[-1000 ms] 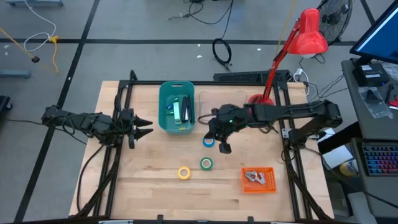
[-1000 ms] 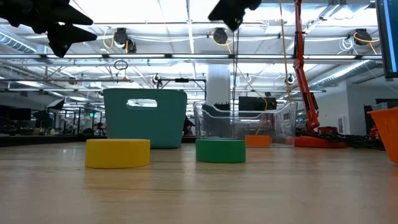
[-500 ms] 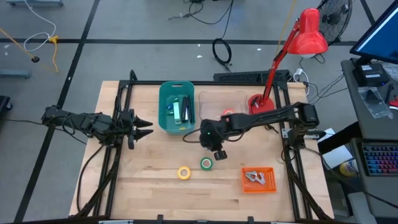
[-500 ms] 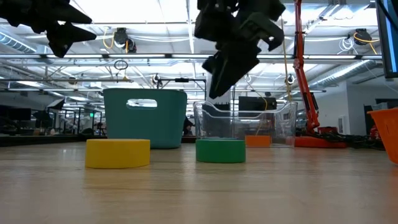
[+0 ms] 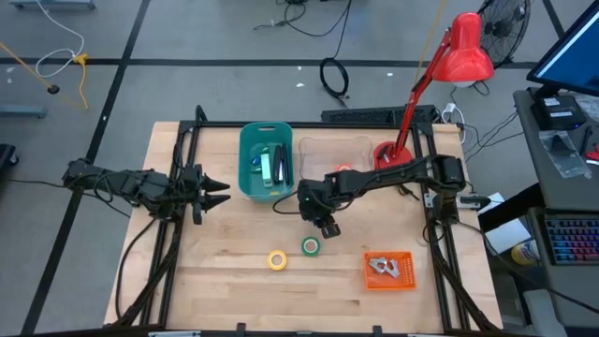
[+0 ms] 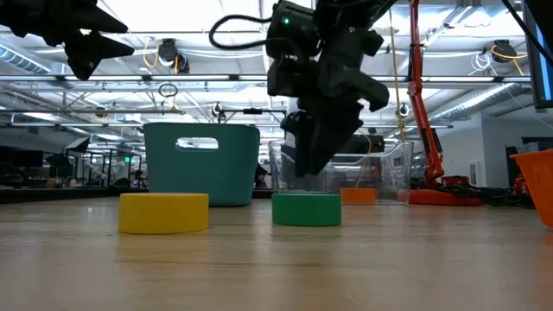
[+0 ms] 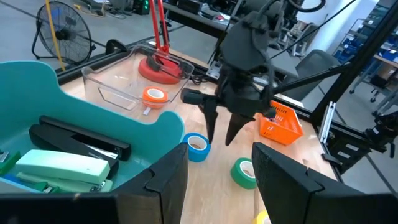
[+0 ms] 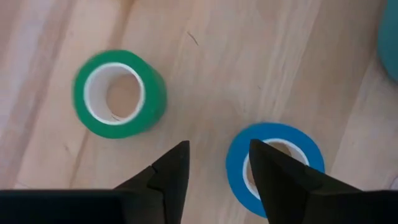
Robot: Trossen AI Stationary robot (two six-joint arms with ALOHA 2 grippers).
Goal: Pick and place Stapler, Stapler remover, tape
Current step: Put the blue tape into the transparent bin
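Wooden planks make up the surface [image 5: 225,281], with a red desk lamp [image 5: 465,49] at its far right corner. Two of the tape rolls lie flat near the middle: the green tape roll [image 5: 310,246] and, just to its left, the yellow tape roll [image 5: 276,259], each a small coloured ring with a pale core. The blue tape roll [image 7: 198,148] lies just beside the teal bin [image 5: 266,161], mostly hidden from above by the right arm. The orange tape roll [image 7: 154,95] sits inside the clear container [image 7: 118,81]. In the teal bin rest a black stapler [image 7: 81,142] and a pale green stapler [image 7: 59,167]. The right gripper [image 5: 325,226] points down above the blue and green rolls, fingers apart and holding nothing. The left gripper [image 5: 217,194] hovers left of the bin, fingers parted and empty. An orange tray [image 5: 388,270] with small claw-like pieces stands at the front right.
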